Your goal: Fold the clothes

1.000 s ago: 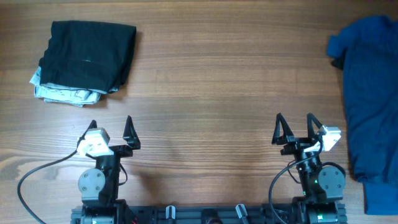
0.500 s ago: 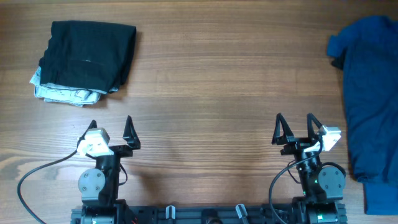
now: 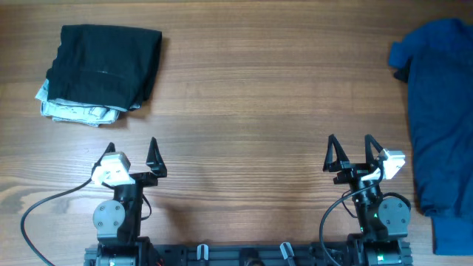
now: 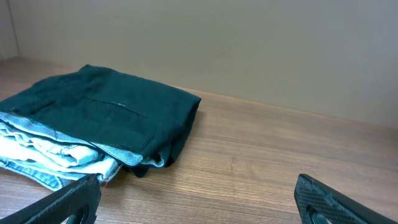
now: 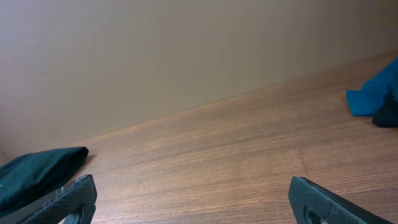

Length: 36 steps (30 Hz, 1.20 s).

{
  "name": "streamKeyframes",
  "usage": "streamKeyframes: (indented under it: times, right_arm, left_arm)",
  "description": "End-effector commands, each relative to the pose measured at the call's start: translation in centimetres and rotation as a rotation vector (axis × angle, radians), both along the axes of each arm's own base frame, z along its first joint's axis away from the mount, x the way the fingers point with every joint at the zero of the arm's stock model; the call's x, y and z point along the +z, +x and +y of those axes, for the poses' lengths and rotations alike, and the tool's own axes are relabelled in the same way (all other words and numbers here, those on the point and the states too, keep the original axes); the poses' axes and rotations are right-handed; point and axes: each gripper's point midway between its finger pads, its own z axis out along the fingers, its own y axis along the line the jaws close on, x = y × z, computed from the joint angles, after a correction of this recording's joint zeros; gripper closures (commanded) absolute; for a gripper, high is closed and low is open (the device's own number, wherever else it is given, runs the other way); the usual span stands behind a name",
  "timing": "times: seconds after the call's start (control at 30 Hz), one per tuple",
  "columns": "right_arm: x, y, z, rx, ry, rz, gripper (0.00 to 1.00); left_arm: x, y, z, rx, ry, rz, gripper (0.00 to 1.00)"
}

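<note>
At far left of the tabletop [image 3: 244, 89], toward the far edge: a black garment [image 3: 103, 63] squared into a neat fold, lying on a pale patterned garment [image 3: 70, 111], also folded, its edges peeking out below and to the left. Judged done, both of them. Nearer the base, well apart from that stack: left tool [image 3: 131, 145], fingers spread wide, nothing between them, parked low. Then across to the right tool [image 3: 350, 142], likewise spread wide and empty, parked at its own base. At far right, running off the frame edge: a royal blue garment [image 3: 436, 111], rumpled and unfolded, near the right tool but apart from it. Left to do, by this reckoning: drag the blue piece toward the middle, flatten, fold, stack. Two pieces apparently finished, one in view outstanding.
</note>
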Motion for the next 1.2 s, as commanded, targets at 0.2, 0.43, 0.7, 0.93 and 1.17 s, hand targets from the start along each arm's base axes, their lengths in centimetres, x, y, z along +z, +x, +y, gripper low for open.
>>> streamKeyframes:
  times: [0.2, 0.43, 0.7, 0.93, 1.17]
  right_arm:
    - [0.0, 0.0, 0.0, -0.004, -0.004, -0.004, 0.00]
    - [0.1, 0.0, -0.1, -0.006, 0.031, -0.003, 0.00]
    - [2.0, -0.4, -0.1, -0.009, 0.037, -0.004, 0.00]
    - [9.6, -1.7, 0.4, 0.028, 0.042, -0.078, 0.00]
    - [15.0, 0.3, 0.4, 0.021, -0.094, 0.031, 0.00]
  left_arm:
    - [-0.3, 0.0, 0.0, -0.005, 0.019, 0.002, 0.00]
    - [-0.3, 0.0, 0.0, -0.005, 0.019, 0.002, 0.00]
    - [-0.3, 0.0, 0.0, -0.005, 0.019, 0.002, 0.00]
    - [-0.3, 0.0, 0.0, -0.005, 0.019, 0.002, 0.00]
    - [-0.3, 0.0, 0.0, -0.005, 0.019, 0.002, 0.00]
